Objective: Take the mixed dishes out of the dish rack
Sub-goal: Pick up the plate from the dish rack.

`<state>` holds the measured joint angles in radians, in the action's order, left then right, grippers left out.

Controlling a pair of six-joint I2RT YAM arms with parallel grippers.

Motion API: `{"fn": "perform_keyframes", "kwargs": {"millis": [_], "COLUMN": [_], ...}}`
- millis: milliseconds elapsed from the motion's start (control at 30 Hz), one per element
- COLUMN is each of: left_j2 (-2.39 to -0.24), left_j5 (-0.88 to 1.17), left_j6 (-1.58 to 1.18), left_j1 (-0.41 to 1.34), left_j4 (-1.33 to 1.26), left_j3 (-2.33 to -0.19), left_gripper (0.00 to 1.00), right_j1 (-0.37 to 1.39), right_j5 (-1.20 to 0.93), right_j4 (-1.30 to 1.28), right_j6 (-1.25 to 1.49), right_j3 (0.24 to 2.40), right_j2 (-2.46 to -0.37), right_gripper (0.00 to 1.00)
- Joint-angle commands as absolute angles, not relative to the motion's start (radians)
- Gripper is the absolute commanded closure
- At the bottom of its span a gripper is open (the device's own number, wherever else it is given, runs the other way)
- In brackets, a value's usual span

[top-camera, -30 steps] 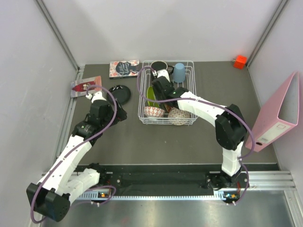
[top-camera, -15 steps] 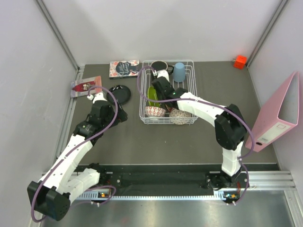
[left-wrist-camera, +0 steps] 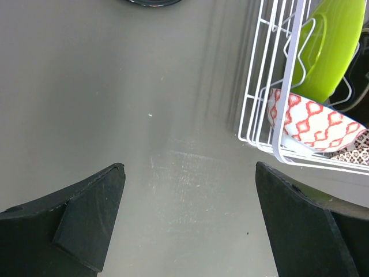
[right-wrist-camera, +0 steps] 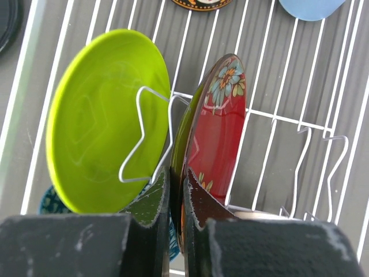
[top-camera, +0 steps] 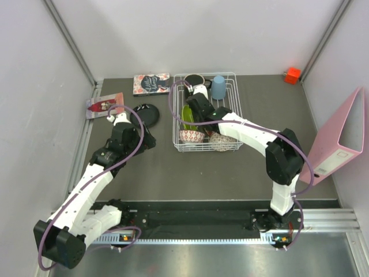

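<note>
we are pulling out the red plate [right-wrist-camera: 216,133]. it stands in the rack [right-wrist-camera: 305,115], at 3 o'clock from the green plate [right-wrist-camera: 98,115]. our right gripper [right-wrist-camera: 176,196] pinches its rim. our left gripper [left-wrist-camera: 189,173] hangs open. next, we lift straight up.

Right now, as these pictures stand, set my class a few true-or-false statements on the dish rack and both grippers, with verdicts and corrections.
1. The left gripper is open over bare table. True.
2. The lime-green plate lies flat on the table. False: it stands on edge between prongs in the dish rack.
3. The right gripper is closed on the rim of the red floral plate. True.
4. The pale blue cup stands on the table outside the rack. False: it sits inside the rack, at its far end.
</note>
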<state>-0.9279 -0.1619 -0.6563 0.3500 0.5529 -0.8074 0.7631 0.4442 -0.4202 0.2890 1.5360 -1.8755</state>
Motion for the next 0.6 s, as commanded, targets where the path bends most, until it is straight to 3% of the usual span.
{"fn": "perform_keyframes", "kwargs": {"millis": [0, 567], "left_j2": [-0.923, -0.920], "left_j5": [-0.150, -0.141], "left_j6": [-0.666, -0.664], "left_j1": [0.354, 0.354], "left_j4": [0.520, 0.520], "left_j3": [-0.804, -0.799], "left_gripper": [0.01, 0.01], "right_j1": [0.753, 0.753], "right_j5": [0.495, 0.503], "right_j4": [-0.465, -0.528], "right_j6": [0.198, 0.175], "right_j3": [1.603, 1.683], "right_j2": [-1.750, -1.700], "right_gripper": [1.00, 1.00]}}
